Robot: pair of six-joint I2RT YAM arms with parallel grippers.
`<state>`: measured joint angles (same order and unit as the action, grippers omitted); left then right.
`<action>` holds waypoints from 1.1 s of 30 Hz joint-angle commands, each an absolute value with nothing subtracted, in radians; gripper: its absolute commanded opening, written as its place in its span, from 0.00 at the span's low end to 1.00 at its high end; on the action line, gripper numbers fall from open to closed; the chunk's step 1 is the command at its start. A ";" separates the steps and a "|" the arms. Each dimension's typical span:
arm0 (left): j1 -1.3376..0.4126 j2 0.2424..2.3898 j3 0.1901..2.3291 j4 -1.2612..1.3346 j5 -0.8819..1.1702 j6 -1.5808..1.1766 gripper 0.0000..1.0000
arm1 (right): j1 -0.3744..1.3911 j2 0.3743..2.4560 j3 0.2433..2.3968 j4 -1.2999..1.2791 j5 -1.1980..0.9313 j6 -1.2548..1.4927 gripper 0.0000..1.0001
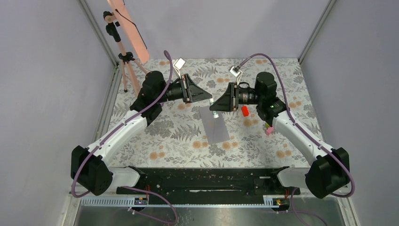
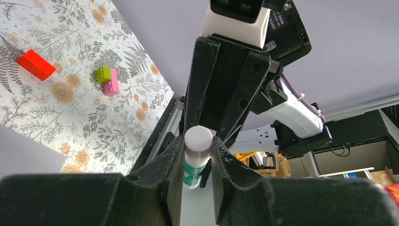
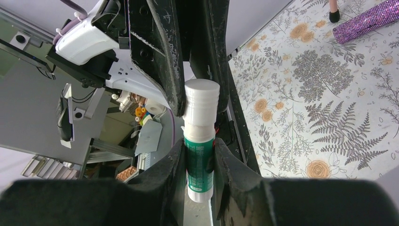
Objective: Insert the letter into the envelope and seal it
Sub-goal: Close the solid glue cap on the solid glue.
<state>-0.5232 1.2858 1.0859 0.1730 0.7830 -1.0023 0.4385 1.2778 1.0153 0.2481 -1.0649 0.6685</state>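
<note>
- The bench [image 1: 179, 134], under a fern-and-flower cloth, carries everything; my two arms reach in from its near edge and meet over the middle.
- A tripod [image 1: 123, 59] with a peach panel stands at the far left corner.
- The envelope [image 1: 216, 128] – grey-lilac – lies flat at the centre of the bench, slightly askew. Its far end sits right below the spot where my end effectors meet.
- My left end effector [image 2: 197, 147] points right, its fingers clamped on a glue stick [image 3: 201, 101].
- My right end effector [image 3: 200, 151] points left, nose to nose with the left one, and is closed on the same glue stick. From the right wrist, my own fingers squeeze the green-labelled body while the left fingers pinch the white cap end.
- The glue stick hangs in the air between the two – off the bench, high above the envelope.
- A glittery purple roll [image 3: 367, 19] lies on the cloth, well apart from the envelope.
- A red block [image 2: 35, 64] sits on the right side of the bench.
- A green-and-pink block [image 2: 107, 80] lies near the red one, apart from it.
</note>
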 commanded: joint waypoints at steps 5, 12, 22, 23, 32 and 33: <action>-0.524 1.281 1.083 0.184 0.819 -0.959 0.18 | 0.446 1.290 1.052 0.389 -1.046 0.752 0.00; -0.526 1.292 1.110 0.147 0.913 -0.893 0.18 | 0.446 1.301 1.060 0.350 -1.017 0.755 0.00; -0.572 1.325 1.128 0.092 0.990 -0.850 0.18 | 0.446 1.300 1.081 0.384 -0.958 0.758 0.00; -0.578 1.327 1.134 0.080 0.994 -0.841 0.18 | 0.446 1.302 1.083 0.390 -0.954 0.757 0.00; -0.587 1.319 1.154 0.004 0.975 -0.792 0.30 | 0.446 1.316 1.075 0.429 -0.947 0.770 0.00; -0.584 1.314 1.159 0.002 0.966 -0.788 0.39 | 0.446 1.316 1.075 0.432 -0.954 0.771 0.00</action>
